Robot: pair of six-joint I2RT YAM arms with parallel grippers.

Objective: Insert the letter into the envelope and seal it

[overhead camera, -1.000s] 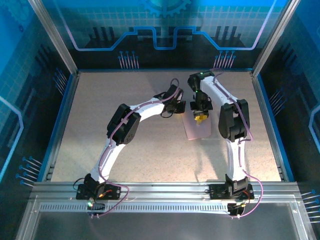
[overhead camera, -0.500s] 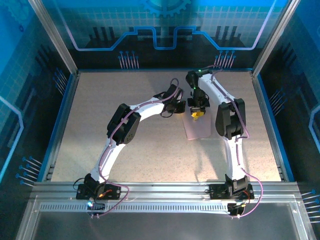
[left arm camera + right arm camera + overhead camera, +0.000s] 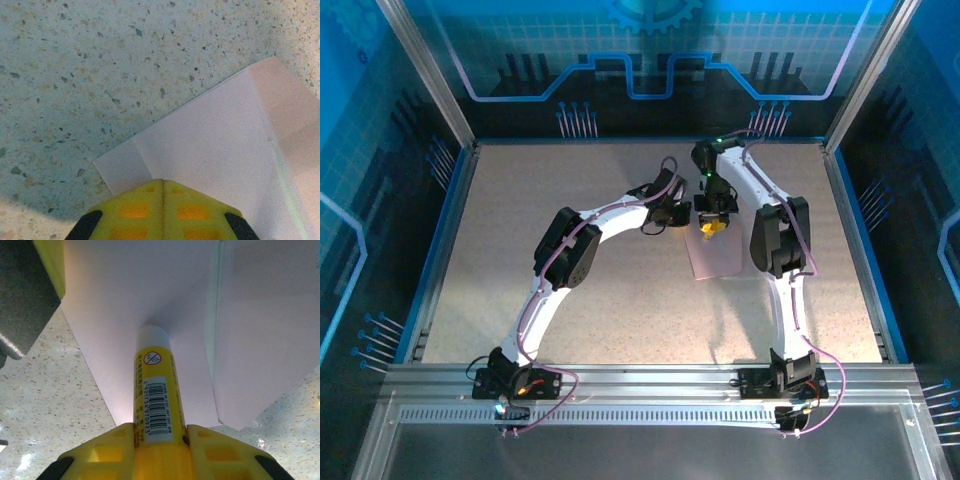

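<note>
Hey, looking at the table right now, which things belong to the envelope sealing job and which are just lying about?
Part of the job:
pink envelope
yellow glue stick, tip at the envelope

Just surroundings, not part of it:
speckled table
blue backdrop panels

The worktop (image 3: 520, 230) looks like smooth stone with lots of tiny dark and light specks. It shines a little where the light hits it. The envelope (image 3: 717, 258) is thin pink paper, smooth and not shiny, with sharp folds. The glue stick (image 3: 154, 390) is yellow plastic with a shiny printed label and a smooth white tip. The right fingers (image 3: 107, 452) and the left fingers (image 3: 135, 210) are dull yellow plastic with a slightly grainy skin. The arms (image 3: 782, 300) are shiny white plastic with black parts. The rail (image 3: 640, 385) at the near edge is grey metal.
</note>
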